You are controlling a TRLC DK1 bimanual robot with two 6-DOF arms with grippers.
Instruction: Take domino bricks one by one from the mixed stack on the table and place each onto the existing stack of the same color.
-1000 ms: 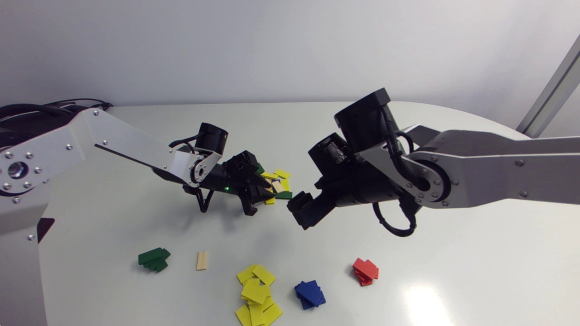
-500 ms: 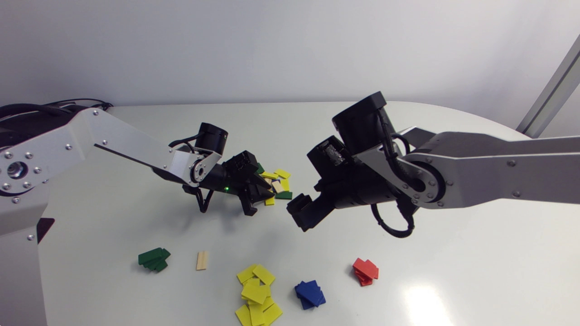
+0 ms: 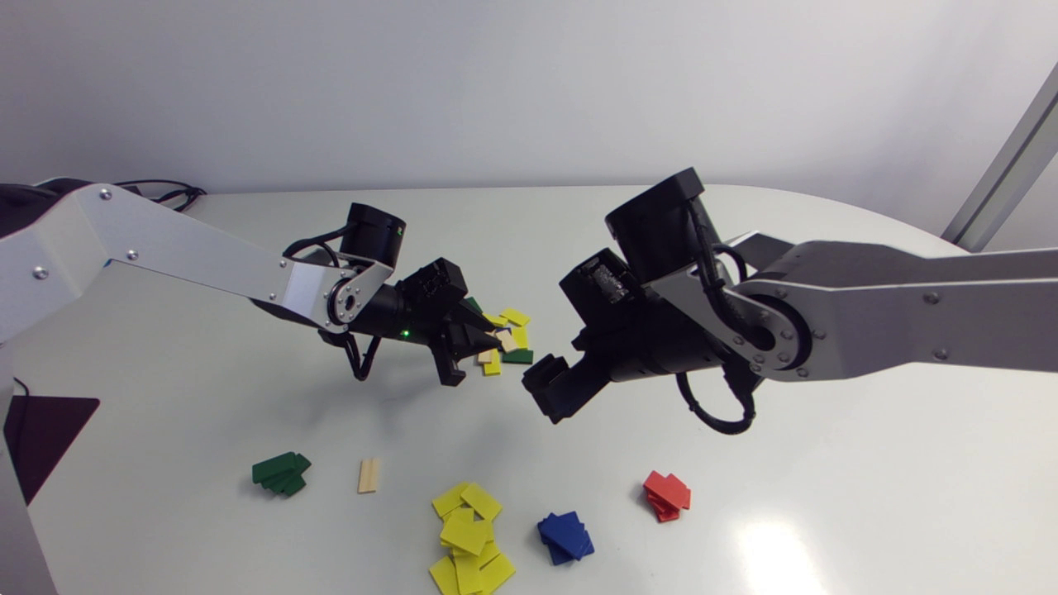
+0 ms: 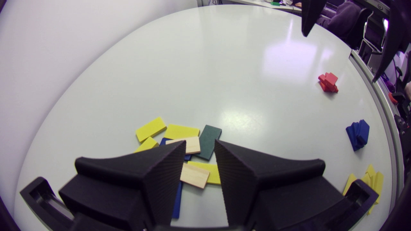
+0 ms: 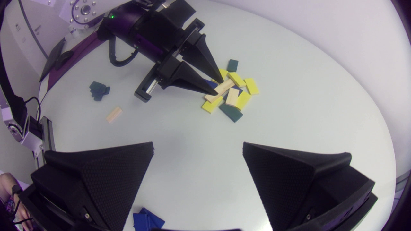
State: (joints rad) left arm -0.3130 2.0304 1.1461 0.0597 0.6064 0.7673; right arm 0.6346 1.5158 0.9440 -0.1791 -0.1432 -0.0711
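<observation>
Two silver arms meet over a pale table (image 3: 207, 388) in the middle of a colour sort. The right arm (image 3: 868, 314) reaches in from its side and hangs the right gripper (image 3: 541, 392) well above the surface near the mixed pile (image 3: 508, 330), jaws spread wide and holding nothing. Opposite it, the left arm (image 3: 182, 248) tilts down so that the left gripper (image 4: 199, 142) noses into that pile of yellow, green, blue and wood-coloured bricks.

Along the near side of the table lie the sorted heaps. The sprawling yellow stack (image 3: 467, 537) is the biggest, followed by the blue stack (image 3: 564, 537), the green stack (image 3: 281, 473) and the red stack (image 3: 666, 494). A lone wood brick (image 3: 369, 476) lies flat between the green and the yellow.

The left gripper's fingers stand only narrowly apart. A wood-coloured brick (image 4: 194, 175) lies in the gap beneath them, resting on a yellow one. A sliver of yellow shows between the brick's end and one finger, so the brick does not look pinched.

The step in hand appears to be the pick of that wood-coloured brick. Next the fingers would need to close squarely on it and lift it clear without dragging its neighbours. Then it goes across to the lone wood brick, to be set on top.
</observation>
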